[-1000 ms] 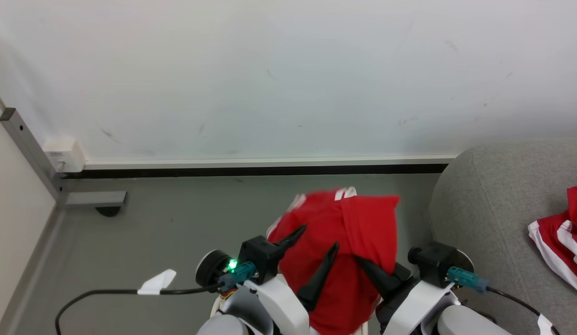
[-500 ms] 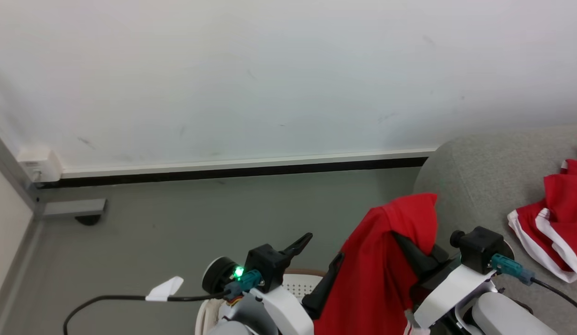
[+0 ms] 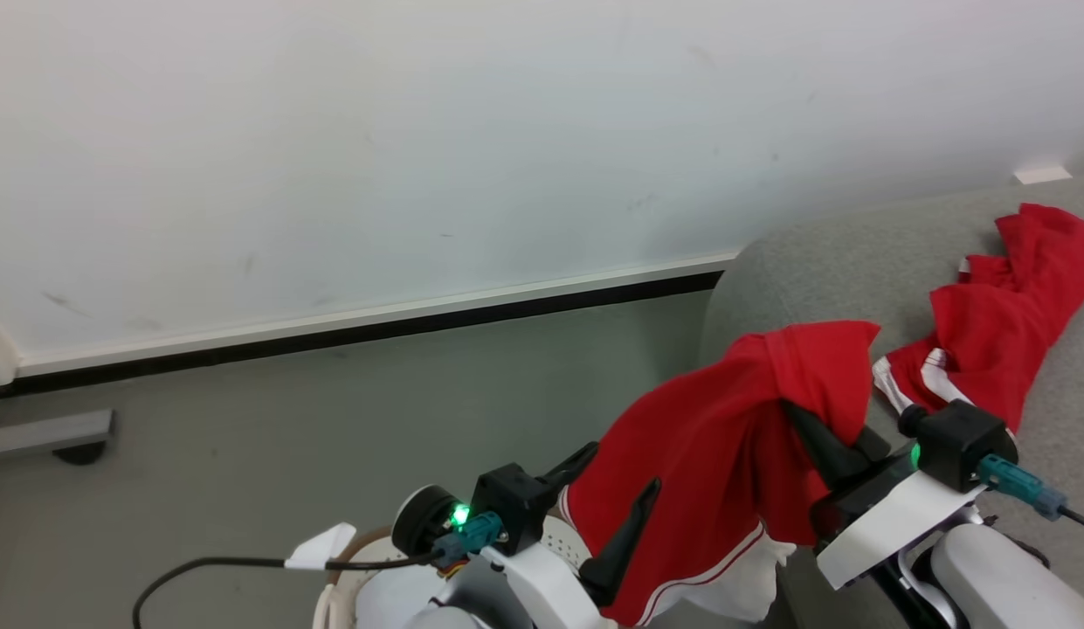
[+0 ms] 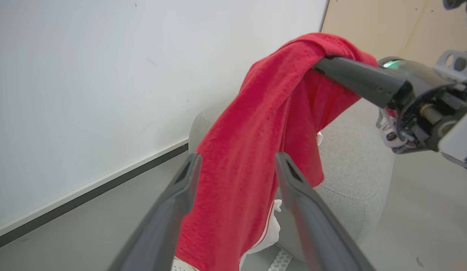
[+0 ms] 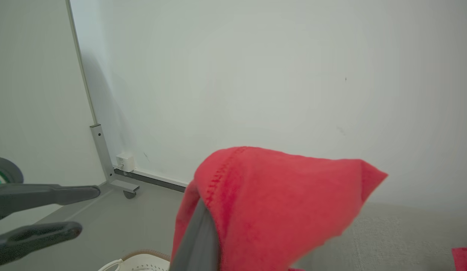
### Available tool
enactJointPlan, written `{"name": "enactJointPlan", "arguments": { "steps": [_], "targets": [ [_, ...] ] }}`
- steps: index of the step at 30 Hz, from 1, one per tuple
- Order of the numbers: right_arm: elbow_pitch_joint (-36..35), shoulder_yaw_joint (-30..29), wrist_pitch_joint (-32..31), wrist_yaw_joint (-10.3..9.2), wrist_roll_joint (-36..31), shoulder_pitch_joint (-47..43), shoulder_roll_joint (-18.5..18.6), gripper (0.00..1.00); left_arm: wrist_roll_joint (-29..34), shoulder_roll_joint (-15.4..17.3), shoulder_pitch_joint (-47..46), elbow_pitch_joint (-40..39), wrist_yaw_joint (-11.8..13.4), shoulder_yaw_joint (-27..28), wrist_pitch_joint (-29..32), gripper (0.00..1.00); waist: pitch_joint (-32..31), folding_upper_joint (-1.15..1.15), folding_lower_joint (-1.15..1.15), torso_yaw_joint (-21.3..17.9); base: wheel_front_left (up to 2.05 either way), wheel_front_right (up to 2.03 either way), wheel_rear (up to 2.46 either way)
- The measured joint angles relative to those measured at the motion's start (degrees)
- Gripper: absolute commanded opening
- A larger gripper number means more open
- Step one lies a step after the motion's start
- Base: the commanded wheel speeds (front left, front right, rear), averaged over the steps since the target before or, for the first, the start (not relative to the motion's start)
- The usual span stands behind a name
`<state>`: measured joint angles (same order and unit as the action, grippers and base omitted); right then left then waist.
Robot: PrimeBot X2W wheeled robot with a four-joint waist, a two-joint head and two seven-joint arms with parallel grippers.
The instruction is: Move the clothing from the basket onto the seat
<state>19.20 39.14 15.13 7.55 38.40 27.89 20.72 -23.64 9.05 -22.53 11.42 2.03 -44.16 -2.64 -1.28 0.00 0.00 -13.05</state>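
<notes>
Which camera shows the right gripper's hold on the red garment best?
Left wrist view: the right gripper is side-on, fingers shut, the garment draped over their tips. Head view sees it from behind, tips buried in cloth; right wrist view shows one finger under cloth.

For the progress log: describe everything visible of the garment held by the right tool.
The garment is soft red fabric with white stripe trim and a white panel at its lower edge. It hangs crumpled from the shut right tool, draped over it, in the air at the sofa end. The open left tool stands by its lower part; contact unclear.
</notes>
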Motion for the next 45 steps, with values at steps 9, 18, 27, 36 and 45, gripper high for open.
{"name": "enactJointPlan", "arguments": {
  "steps": [9,18,27,36,45],
  "targets": [
    [-2.24,-3.18,0.0,0.0,-0.51,-0.14,1.93,0.0,-0.16,-0.65,-0.43,0.41,0.04,-0.48,-0.55,1.0,0.69,0.0,0.0,-3.6,0.0,0.0,0.0],
    [-3.3,-8.12,0.0,0.0,-0.57,-0.98,2.46,0.0,-0.3,-0.89,-1.59,0.44,-0.08,-1.15,-0.67,1.0,2.78,0.0,0.0,-4.79,0.0,0.0,0.0],
    [-2.2,-19.28,-1.56,0.0,-6.86,5.59,0.93,0.0,1.57,-0.22,-8.23,-2.24,-1.37,-1.98,1.82,1.0,10.59,0.0,0.01,-3.8,0.0,0.0,0.0],
    [2.01,-37.62,-9.02,0.01,-9.33,27.58,3.21,0.0,2.91,-0.55,-15.22,-4.47,-2.56,-1.79,2.54,1.0,21.74,0.0,0.02,-1.45,0.0,0.0,0.0],
    [15.18,-59.01,-12.98,0.0,-17.78,46.7,12.46,0.0,4.26,-1.08,-18.3,-6.04,-2.61,-1.94,1.61,1.0,31.03,-0.01,0.02,2.88,0.0,0.0,0.0]
  ]
}}
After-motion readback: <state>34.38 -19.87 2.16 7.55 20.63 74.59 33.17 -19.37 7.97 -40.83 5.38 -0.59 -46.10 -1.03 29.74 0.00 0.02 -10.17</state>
